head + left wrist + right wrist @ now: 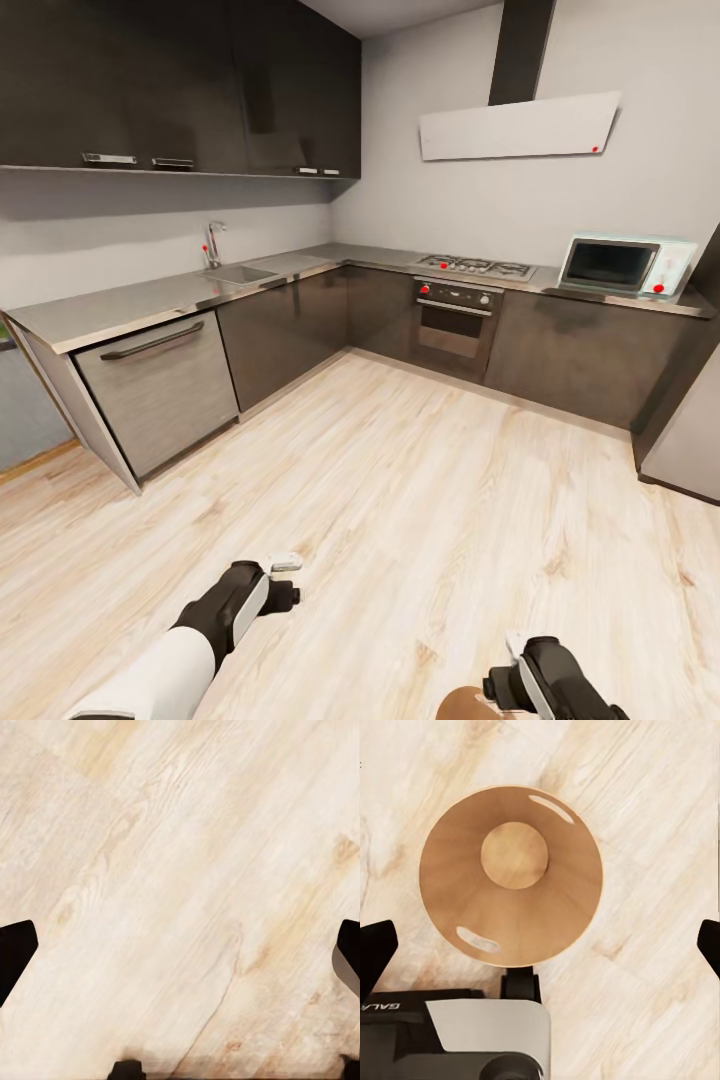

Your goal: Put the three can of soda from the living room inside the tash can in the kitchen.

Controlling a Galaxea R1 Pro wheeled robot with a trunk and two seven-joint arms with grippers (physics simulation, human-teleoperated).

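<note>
Beyond the left gripper (283, 578), across bare pale wood floor (420, 480), stands the kitchen's left run: steel-fronted dishwasher (160, 385) under a grey counter (120, 305), with sink (238, 272) and tap (212, 243) further along, dark wall cabinets (180, 85) above.

Left gripper: hangs low over the floor, arm black and white. Left wrist view shows both dark fingertips (15, 954) at opposite edges of the picture, wide apart, plank grain between them. Spread, holding nothing.

Straight ahead of both grippers, well apart from them: corner of dark base cabinets, built-in oven (455, 318) with gas hob (475, 266) on top, white slanted hood (520, 127) on the wall above. Further right on the counter, a pale microwave (625, 265). Edge of a steel fridge (690, 440) at far right.

Right gripper (520, 660): low, near the bottom of the head view. Tash can (510, 876) sits upright on the floor directly below it; right wrist view looks straight down into its round mouth — wood-toned inside, two oval handle slots near the rim, bottom bare. Fingertips (376, 949) stand far apart at either side, clear of the rim, not touching. Open, nothing in the jaws. In the head view a sliver of the can's brown rim (470, 705) shows just left of the gripper.
</note>
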